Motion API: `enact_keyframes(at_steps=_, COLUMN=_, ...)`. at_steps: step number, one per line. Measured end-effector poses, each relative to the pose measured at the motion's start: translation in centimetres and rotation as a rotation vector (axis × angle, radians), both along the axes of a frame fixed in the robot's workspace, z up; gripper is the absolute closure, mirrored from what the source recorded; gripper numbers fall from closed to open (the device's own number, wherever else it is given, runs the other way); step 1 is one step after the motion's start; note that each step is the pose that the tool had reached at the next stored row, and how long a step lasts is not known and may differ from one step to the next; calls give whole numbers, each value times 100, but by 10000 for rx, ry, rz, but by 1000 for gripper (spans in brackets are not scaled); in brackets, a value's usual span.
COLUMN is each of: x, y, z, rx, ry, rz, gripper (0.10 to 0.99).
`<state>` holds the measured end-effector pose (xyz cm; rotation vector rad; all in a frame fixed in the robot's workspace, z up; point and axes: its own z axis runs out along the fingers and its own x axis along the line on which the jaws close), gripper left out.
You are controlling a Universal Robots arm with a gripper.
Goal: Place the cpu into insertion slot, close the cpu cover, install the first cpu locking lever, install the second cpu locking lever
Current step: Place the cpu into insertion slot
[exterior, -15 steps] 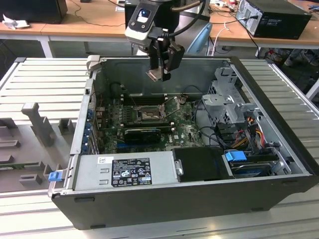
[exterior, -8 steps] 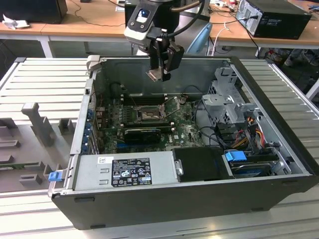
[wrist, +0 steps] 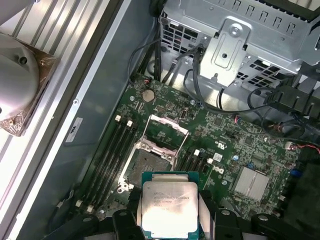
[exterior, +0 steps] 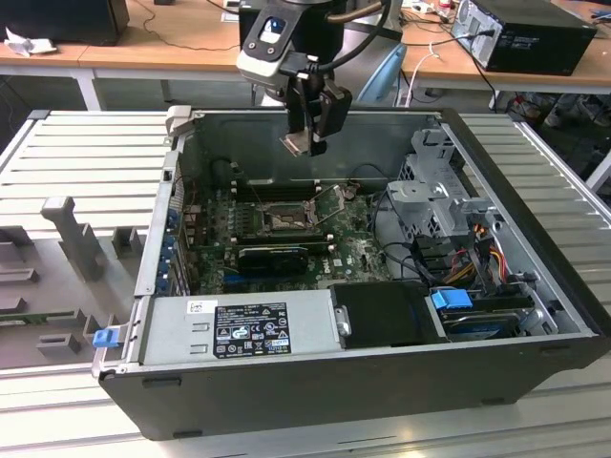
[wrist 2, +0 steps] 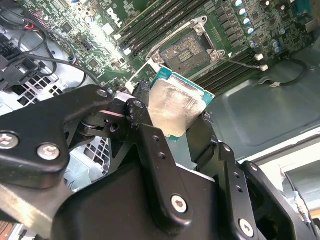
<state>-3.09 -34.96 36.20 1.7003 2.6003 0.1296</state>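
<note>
My gripper [exterior: 309,141] hangs above the open computer case, shut on the cpu [exterior: 295,143], a flat square chip with a silver-beige top. In both wrist views the cpu [wrist 2: 175,107] [wrist: 169,202] sits between the black fingers [wrist 2: 142,125], held by two opposite edges. The insertion slot [exterior: 284,221] [wrist 2: 187,54] [wrist: 146,165] lies below on the green board with its dark pin field exposed. The cpu is above the slot and apart from it. The cpu cover [wrist: 170,124] stands swung open beside the slot.
Long black memory slots [wrist: 107,150] flank the socket. A black card [exterior: 272,256] lies in front of it. A metal drive cage [exterior: 439,191] with cables [exterior: 468,258] fills the exterior view's right. The power supply [exterior: 243,329] sits at the front. The case walls [exterior: 315,124] enclose the board.
</note>
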Motion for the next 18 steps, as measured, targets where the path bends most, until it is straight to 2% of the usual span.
enact_keyframes(at_steps=18, x=0, y=0, z=-6, rx=1, ry=0, rz=-836, gripper=545)
